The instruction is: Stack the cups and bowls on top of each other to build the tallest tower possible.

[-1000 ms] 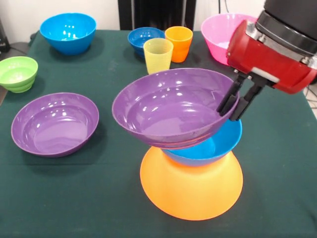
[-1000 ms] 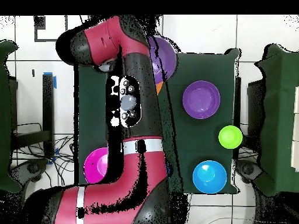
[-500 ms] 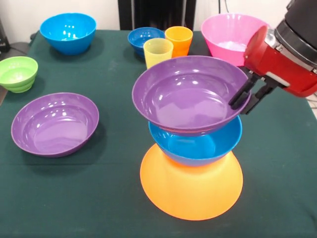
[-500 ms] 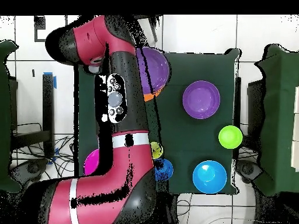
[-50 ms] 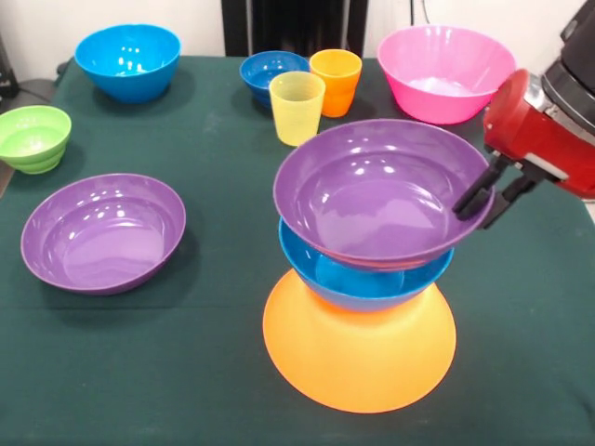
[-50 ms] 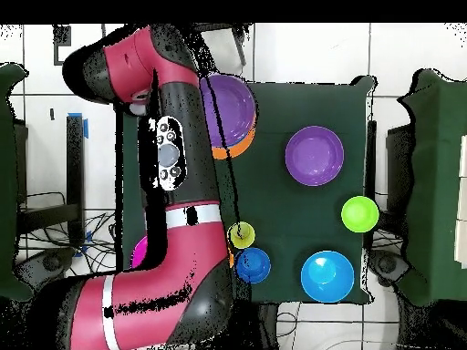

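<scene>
Tower base: nearest to us in the front view we see the wide yellow-orange bowl (image 5: 359,358), upside down on the green table (image 5: 186,372).
Tower middle: on that base we find a bright blue bowl (image 5: 363,279) sitting upright.
Tower top: we see a purple bowl (image 5: 372,195) held upright above the blue one, tipped a little and overhanging it on the right side of the front view.
Tower from above: we make out the purple top (image 6: 228,108) with a sliver of orange base showing beneath it, beside the red arm (image 6: 173,164).
Gripper: we see the gripper (image 5: 488,197) pinching the purple bowl's right rim, one dark finger inside the rim and one outside, so it grasps the top bowl.
Second purple bowl: to the left in the front view we see another purple bowl (image 5: 102,232) upright on the table, well apart from the tower.
Green bowl: farther back at the left edge we see the small green bowl (image 5: 33,137).
Yellow cup: behind the tower we find the translucent yellow cup (image 5: 297,107) standing upright.
Orange cup: just behind and beside it we see the orange cup (image 5: 336,79), upright.
Dark blue bowl: we see the small dark blue bowl (image 5: 268,72) just left of the orange cup.
Pink bowl: far right we see the large pink bowl (image 5: 446,72), upright.
Far blue bowl: at the far left we see the other bright blue bowl (image 5: 127,60), alone.
</scene>
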Controlling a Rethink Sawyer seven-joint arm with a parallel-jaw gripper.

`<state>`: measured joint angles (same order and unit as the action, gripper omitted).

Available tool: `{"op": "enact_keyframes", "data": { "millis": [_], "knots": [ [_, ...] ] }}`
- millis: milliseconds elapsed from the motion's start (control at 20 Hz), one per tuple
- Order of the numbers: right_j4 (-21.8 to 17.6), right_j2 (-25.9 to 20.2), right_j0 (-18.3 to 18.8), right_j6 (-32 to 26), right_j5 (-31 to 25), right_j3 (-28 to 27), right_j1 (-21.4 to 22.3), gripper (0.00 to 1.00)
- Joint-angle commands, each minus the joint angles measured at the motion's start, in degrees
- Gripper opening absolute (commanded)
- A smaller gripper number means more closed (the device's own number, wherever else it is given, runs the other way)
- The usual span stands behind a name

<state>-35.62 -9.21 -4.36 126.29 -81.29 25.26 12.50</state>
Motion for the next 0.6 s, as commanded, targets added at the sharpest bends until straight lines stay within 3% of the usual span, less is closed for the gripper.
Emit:
{"op": "enact_keyframes", "data": {
  "millis": [50, 600],
  "knots": [
    [-5.83, -0.74, -1.92, -14.46, 0.08, -4.62, -2.21, 0.0],
    [-5.03, 4.87, -2.76, -14.42, 3.71, -2.68, -2.43, 0.0]
  ]
}}
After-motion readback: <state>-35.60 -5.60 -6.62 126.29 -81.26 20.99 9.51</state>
